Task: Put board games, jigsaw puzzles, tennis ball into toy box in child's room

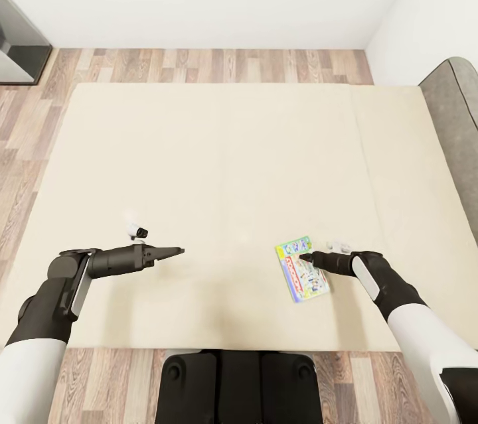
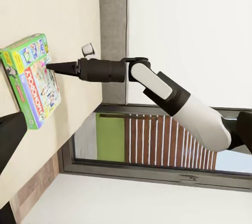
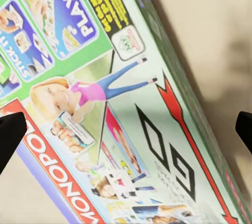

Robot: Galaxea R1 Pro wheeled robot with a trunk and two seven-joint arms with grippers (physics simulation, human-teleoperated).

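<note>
One board game [image 1: 302, 269], a green "MONOPOLY" box, lies flat on the beige bed [image 1: 219, 165] near its front edge, right of centre. My right gripper [image 1: 307, 257] hovers just over the box's far half. In the right wrist view its fingertips [image 3: 10, 134] stand wide apart, open, with the box lid [image 3: 126, 103] between and below them. My left gripper [image 1: 176, 252] is held open above bare mattress, well to the left of the game. The left wrist view looks across at the game [image 2: 31, 79] and the right gripper [image 2: 52, 67]. The table, toy box, jigsaw puzzles and tennis ball are out of view.
A grey padded headboard [image 1: 458, 125] borders the bed on the right. A dark grey unit [image 1: 20, 46] stands on the wood floor [image 1: 199, 66] at the far left. White walls close the back, and my black base [image 1: 239, 377] is against the bed's front edge.
</note>
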